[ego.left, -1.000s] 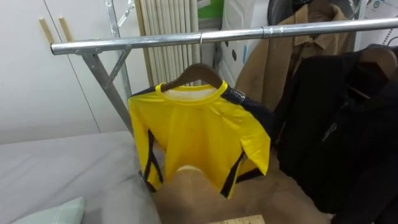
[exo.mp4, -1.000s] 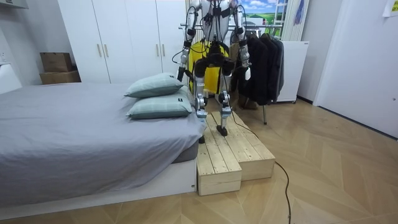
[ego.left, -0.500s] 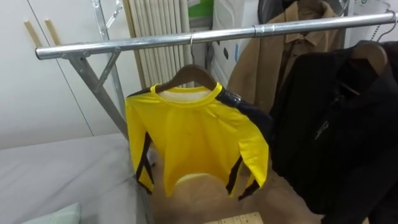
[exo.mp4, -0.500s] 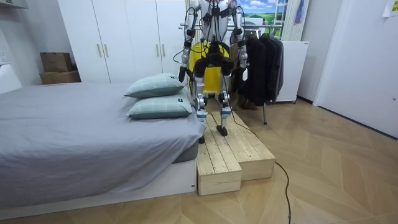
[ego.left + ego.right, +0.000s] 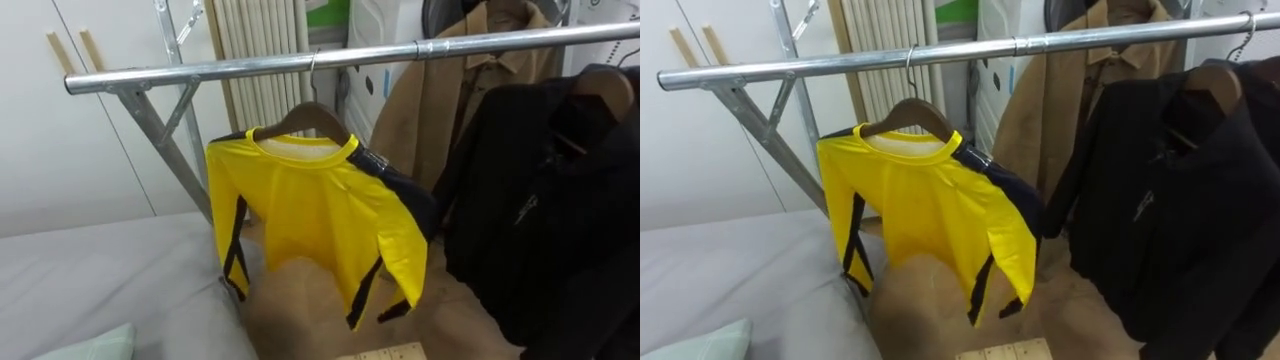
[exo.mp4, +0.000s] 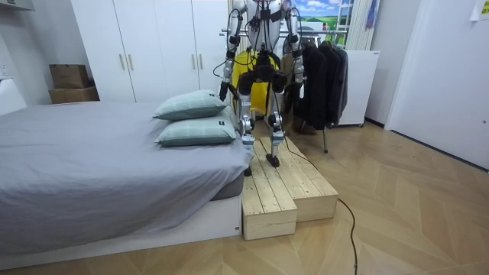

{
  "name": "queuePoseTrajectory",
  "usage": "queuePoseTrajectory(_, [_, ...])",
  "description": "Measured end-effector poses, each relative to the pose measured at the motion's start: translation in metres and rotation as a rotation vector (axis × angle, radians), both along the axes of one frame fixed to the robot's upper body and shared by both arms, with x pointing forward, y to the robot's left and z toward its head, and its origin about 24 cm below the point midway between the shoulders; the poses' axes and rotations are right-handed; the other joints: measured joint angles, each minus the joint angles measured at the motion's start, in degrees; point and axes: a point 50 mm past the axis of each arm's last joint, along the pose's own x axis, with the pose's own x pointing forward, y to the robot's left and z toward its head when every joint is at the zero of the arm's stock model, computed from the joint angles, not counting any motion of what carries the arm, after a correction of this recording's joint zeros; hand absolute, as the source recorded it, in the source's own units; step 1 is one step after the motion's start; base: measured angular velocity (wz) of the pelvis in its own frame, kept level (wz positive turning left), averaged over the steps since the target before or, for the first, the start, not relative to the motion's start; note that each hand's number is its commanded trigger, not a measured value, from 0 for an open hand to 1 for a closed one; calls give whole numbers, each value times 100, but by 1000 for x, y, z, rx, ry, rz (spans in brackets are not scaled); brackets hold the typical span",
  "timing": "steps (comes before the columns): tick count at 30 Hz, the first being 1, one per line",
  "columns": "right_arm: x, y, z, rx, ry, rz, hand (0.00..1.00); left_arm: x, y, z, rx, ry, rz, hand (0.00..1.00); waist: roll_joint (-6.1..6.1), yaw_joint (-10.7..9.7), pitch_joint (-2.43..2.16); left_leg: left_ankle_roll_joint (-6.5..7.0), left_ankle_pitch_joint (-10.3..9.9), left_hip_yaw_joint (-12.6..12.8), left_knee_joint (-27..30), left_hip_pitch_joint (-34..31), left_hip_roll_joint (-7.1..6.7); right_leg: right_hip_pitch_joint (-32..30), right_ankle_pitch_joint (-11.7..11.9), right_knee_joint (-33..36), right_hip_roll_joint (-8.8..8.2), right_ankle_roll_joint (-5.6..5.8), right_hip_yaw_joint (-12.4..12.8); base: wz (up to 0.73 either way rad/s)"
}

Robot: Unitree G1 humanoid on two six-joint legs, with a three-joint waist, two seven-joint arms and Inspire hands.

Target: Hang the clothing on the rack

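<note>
Stands on the wooden platform (image 6: 286,191) beside the bed (image 5: 100,280), facing the clothes rack. Finds the yellow shirt (image 5: 320,225) straight ahead, hooked by its wooden hanger (image 5: 305,115) over the metal rail (image 5: 250,68), toward the rail's left end and just left of a tan coat (image 5: 450,100) and a black jacket (image 5: 540,220). Carries nothing in view: lets the left robot hand (image 6: 224,90) and the right robot hand (image 6: 298,80) hang low at the sides in the room view, too small there to tell whether spread or pressed together. Puts the shirt up and forward of both, well apart from either and touching neither. Reads the hanger's long axis as running roughly along the rail, its right shoulder turned a little nearer, with the body of the shirt dropping free below and one sleeve trailing to the right. Judges the hanging step done for this garment. Judges the left robot hand marginally nearer, should any straightening on the rail be wanted.
</note>
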Motion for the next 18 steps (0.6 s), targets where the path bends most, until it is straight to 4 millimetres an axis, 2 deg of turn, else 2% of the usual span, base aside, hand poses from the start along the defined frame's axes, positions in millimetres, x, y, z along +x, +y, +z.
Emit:
queuePoseTrajectory(3, [6, 0, 0, -18, 2, 56, 0, -1, 0, 0, 14, -4, 2, 0, -18, 8, -8, 0, 0, -9, 5, 24, 2, 30, 2, 1, -3, -2, -12, 2])
queuePoseTrajectory(10, [9, 0, 0, -63, 37, 207, 0, -1, 3, 1, 43, -13, 4, 0, -112, 134, 26, -2, -3, -43, -3, 112, 3, 179, 1, -28, -14, -2, -75, 4])
queuePoseTrajectory(18, [11, 1, -1, -85, 66, 213, 0, 0, 3, 1, 54, -16, 5, 0, -116, 148, -9, -2, -7, -110, -62, 118, 21, 224, 21, -96, -9, -19, -133, 4])
